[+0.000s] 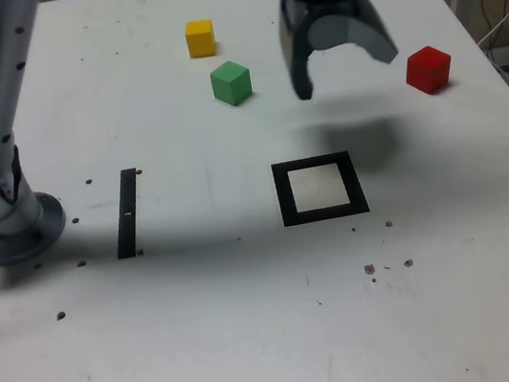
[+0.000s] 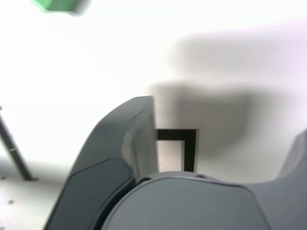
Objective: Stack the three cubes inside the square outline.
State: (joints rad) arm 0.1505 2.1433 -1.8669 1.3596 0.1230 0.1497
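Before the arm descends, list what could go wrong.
1. The open grey gripper hangs between the small green cube and the small red cube, over neither; dropping straight down would likely grasp nothing.
2. All three cubes, including the small yellow cube, lie outside the black tape square outline, so stacking needs several accurate carries.

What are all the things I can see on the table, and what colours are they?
Yellow cube: one, yellow, far side of the table.
Green cube: one, green, just in front of the yellow cube.
Red cube: one, red, toward the exterior view's right.
Square outline: one, black with a white centre, mid-table, nothing inside.
Black strip: one, black, near the arm's base.
Table: one, white, with small dark specks.
Gripper: one, dark grey, open, empty, above the table between the green and red cubes.
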